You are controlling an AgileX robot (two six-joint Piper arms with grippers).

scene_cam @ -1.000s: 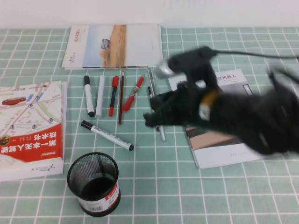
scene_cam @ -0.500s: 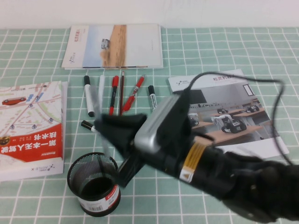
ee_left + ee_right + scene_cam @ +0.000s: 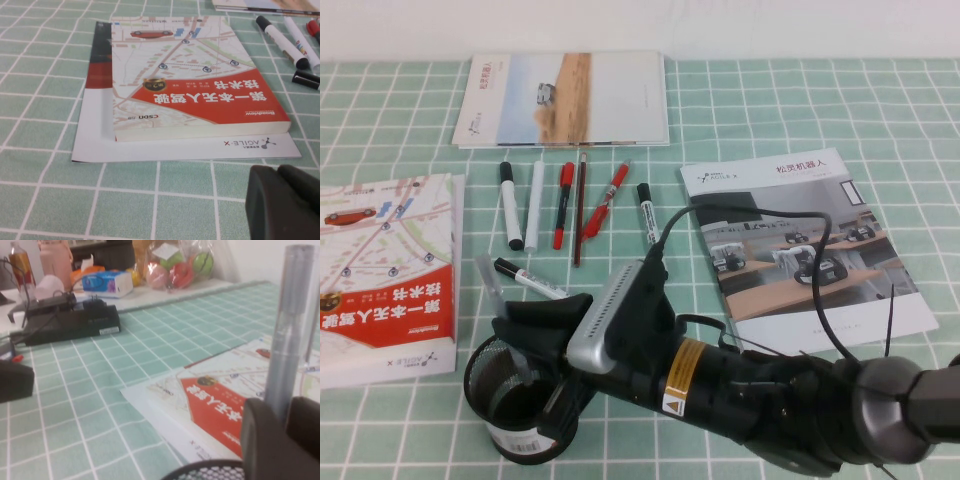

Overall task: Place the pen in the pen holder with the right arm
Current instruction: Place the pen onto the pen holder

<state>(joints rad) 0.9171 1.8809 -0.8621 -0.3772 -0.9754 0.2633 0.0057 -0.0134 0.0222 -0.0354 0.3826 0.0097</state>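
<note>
The black right gripper (image 3: 525,345) has swung down over the black wire-mesh pen holder (image 3: 520,400) — clamped on the slim grey pen (image 3: 492,290), upright above its rim; nothing else shows inside. The left gripper (image 3: 285,202) hovers beside the red-covered book (image 3: 200,95) — fingers together.

The pen holder (image 3: 520,400) is set near the front left of the worktop (image 3: 740,110), just right of a book (image 3: 385,275) lying on a sheet. The right tool (image 3: 525,345) is placed directly over the holder's rim, closed on the pen (image 3: 498,312), which is held nearly upright above the opening. A row of markers (image 3: 560,205) is laid farther back, with one more marker (image 3: 535,282) just beyond the holder. A booklet (image 3: 565,98) is found at the far edge, a brochure (image 3: 805,235) to the right. The left tool (image 3: 285,202) is located near the book's front edge.
</note>
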